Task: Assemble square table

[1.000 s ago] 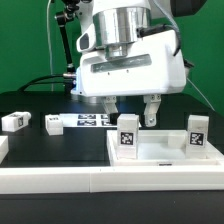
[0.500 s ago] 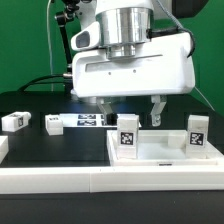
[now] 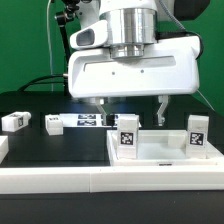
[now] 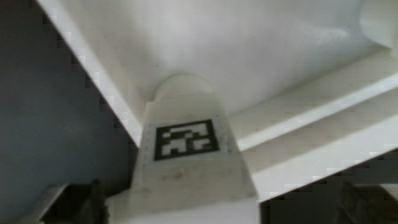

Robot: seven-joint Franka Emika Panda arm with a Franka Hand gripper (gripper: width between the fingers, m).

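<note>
The square table's white top (image 3: pixel 150 158) lies at the exterior view's right with its raised rim up. Two white tagged legs stand upright on it: one (image 3: pixel 127 135) near its left corner, one (image 3: pixel 197 135) at its right. Two more legs (image 3: pixel 14 121) (image 3: pixel 52 124) lie on the black table at the left. My gripper (image 3: pixel 130 112) hangs open just above the left standing leg, with one finger to each side and clear of it. In the wrist view that leg (image 4: pixel 183 140) rises toward my gripper (image 4: pixel 222 205), between two dark fingers (image 4: pixel 80 200).
The marker board (image 3: pixel 90 121) lies flat behind the top, between the loose legs and my gripper. A long white border wall (image 3: pixel 90 185) runs along the front. Cables and a black stand rise at the back left.
The hand has turned in place over the left standing leg. The jaws stay open. No part has moved.
</note>
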